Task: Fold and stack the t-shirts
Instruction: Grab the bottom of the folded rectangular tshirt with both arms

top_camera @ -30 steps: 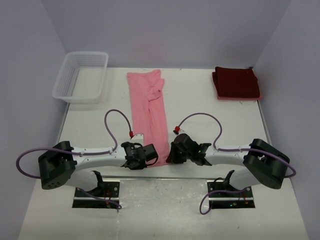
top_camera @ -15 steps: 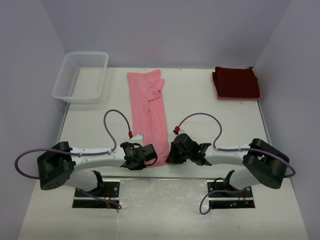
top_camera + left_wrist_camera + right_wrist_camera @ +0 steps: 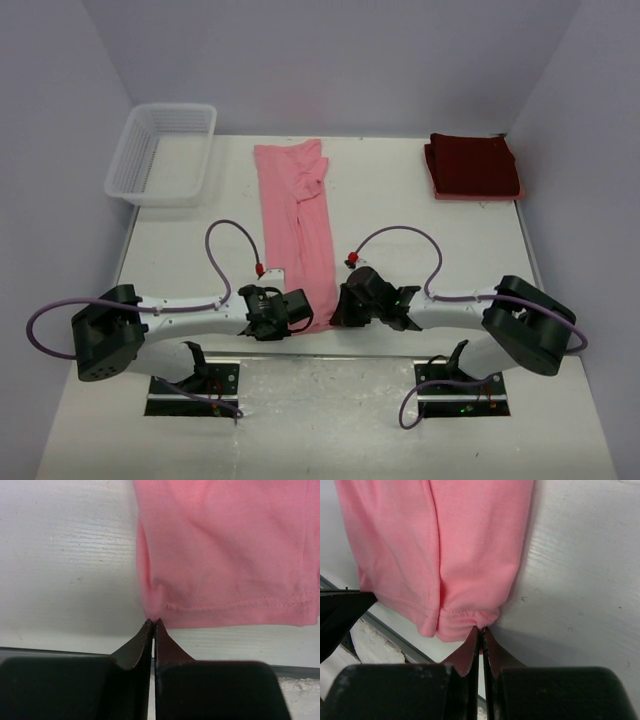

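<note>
Pink t-shirt [image 3: 295, 230] stretches in a long strip from 12 down to 6 at mid-table. The maroon t-shirt [image 3: 472, 165] sits folded at 2 o'clock. Right gripper [image 3: 481, 629] pinches the pink hem corner at its 12. Left gripper [image 3: 152, 622] has its jaws pressed together, the other corner touching at 12; can't tell if it's caught.

A robotics lab test cell. A white bench [image 3: 420, 215] sits boxed in by plain pale lilac walls [image 3: 330, 60] on the left, right and far sides. Two white-and-black robot arms, the left arm [image 3: 180, 305] and the right arm [image 3: 455, 300], are bolted to metal plates [image 3: 195, 388] at the near edge, with purple cables [image 3: 222, 245] looping off them. The props are few: a pink shirt [image 3: 295, 220], a folded maroon shirt [image 3: 472, 162] at far right, and a white basket [image 3: 165, 150] at far left.
</note>
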Robot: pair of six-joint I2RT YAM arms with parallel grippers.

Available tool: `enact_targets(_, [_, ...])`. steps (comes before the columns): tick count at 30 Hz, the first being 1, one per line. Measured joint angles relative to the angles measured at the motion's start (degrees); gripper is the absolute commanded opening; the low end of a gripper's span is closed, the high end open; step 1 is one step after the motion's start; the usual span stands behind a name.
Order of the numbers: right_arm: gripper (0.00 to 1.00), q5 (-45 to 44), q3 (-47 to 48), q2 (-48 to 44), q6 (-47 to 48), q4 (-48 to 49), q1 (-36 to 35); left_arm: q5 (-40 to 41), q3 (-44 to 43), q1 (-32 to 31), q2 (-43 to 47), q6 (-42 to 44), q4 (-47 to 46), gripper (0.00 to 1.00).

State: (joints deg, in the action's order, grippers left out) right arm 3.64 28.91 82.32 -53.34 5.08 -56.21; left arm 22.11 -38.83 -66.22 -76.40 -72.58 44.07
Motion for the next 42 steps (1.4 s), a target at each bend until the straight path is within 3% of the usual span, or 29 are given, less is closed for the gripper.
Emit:
enact_targets(29, [0.0,-5.0,-1.1,-2.5,-6.2,-3.0,-0.1,0.4,3.5,-1.2,6.3,-4.9,4.4,0.0])
enact_targets(42, [0.0,-6.6,-2.8,-5.3,-7.0,-4.1,-0.3,0.2,4.0,-1.4,3.7,-7.2,3.8,0.0])
